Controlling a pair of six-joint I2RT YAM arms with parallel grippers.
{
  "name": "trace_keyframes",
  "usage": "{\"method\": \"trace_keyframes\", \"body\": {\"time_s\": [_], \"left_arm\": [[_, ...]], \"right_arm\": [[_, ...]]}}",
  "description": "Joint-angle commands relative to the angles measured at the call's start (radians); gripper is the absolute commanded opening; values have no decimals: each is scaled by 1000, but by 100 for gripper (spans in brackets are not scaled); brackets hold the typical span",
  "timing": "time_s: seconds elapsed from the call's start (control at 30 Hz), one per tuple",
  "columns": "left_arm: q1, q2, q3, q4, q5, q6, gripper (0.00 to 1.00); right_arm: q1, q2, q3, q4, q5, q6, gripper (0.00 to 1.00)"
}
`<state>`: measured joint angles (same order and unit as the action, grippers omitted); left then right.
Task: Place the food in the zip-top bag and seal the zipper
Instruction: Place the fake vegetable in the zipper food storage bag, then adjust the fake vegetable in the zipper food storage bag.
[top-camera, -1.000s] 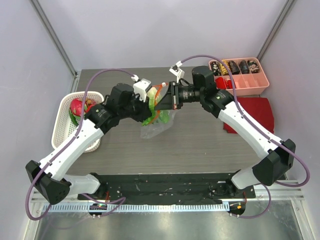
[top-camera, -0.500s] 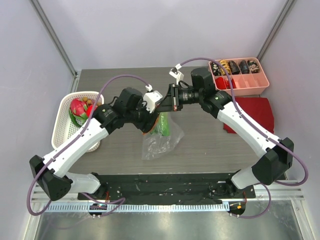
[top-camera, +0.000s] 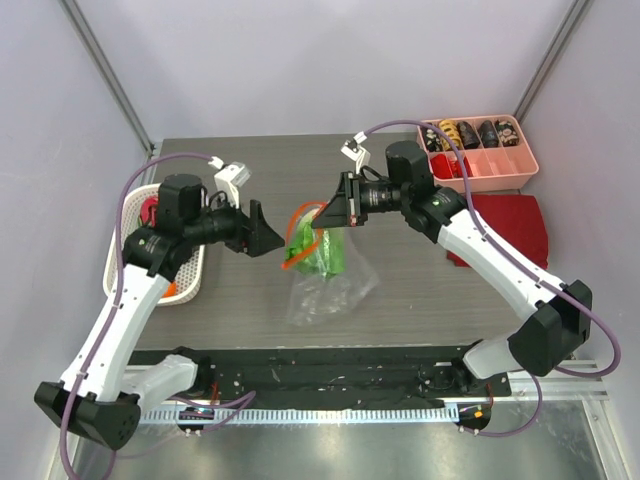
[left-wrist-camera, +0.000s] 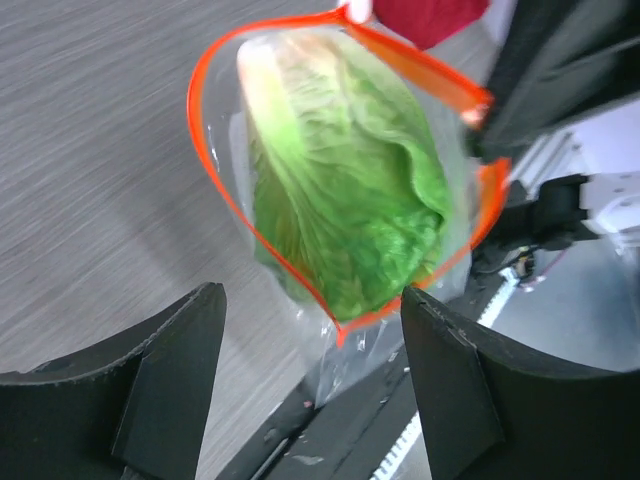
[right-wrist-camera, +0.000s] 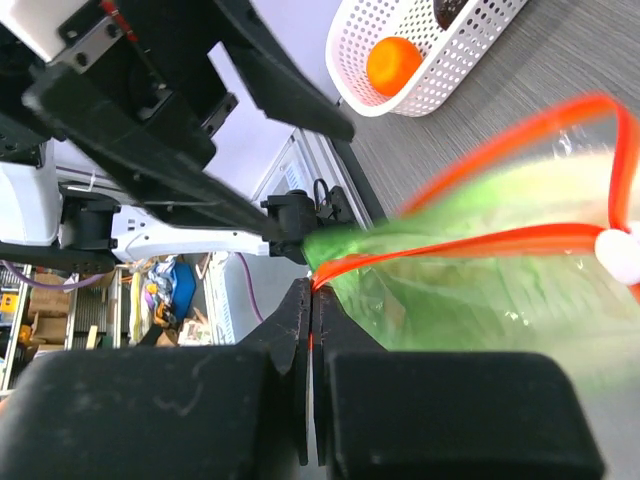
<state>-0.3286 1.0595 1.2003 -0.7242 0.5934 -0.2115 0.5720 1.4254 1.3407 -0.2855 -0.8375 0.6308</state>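
Observation:
The zip-top bag (top-camera: 325, 285) hangs over the middle of the table with its mouth gaping. My right gripper (top-camera: 332, 213) is shut on the far end of the orange-red zipper (right-wrist-camera: 520, 130), pinching the strip between its fingertips (right-wrist-camera: 312, 290). A green lettuce head (left-wrist-camera: 340, 210) sits inside the bag, ringed by the zipper (left-wrist-camera: 215, 190). My left gripper (top-camera: 262, 232) is open and empty, left of the bag mouth and clear of it; in its wrist view the left gripper (left-wrist-camera: 312, 296) faces the mouth. A small orange fruit (right-wrist-camera: 393, 60) lies in the white basket.
The white perforated basket (top-camera: 128, 262) stands at the left edge under my left arm and also holds a pink dragon fruit (top-camera: 150, 211). A pink compartment tray (top-camera: 495, 170) sits at the back right. A dark red cloth (top-camera: 515, 228) lies beneath my right arm.
My left gripper has opened, left the lettuce in the bag and pulled back left toward the basket. The bag now hangs lower from the right gripper.

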Motion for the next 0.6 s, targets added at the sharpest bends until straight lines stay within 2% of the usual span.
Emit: {"method": "trace_keyframes", "body": {"time_s": [0.0,0.07,0.17,0.2,0.23,0.27,0.33,0.4,0.57], "left_arm": [[7,-30,-21,95,130,-110,73],[7,-41,-31,120,143,-130,72],[11,-43,-48,123,30,-144,65],[19,-38,-51,112,-27,-147,54],[49,-30,-64,109,-50,-161,50],[68,-11,-71,106,-56,-178,40],[129,8,-108,126,-15,-242,34],[170,13,-169,178,79,-317,34],[175,-49,-257,382,141,-416,43]], "right_arm": [[-3,-45,3,71,-25,1,1],[-3,-45,5,72,-26,0,1],[-3,-46,3,83,-35,-5,1],[-4,-49,5,83,-41,-11,1],[-3,-51,3,83,-44,-13,1],[-3,-55,2,83,-46,-14,1],[-3,-63,-3,94,-57,-22,1],[-4,-69,-6,94,-75,-35,1],[-3,-77,-5,94,-94,-69,1]]}}
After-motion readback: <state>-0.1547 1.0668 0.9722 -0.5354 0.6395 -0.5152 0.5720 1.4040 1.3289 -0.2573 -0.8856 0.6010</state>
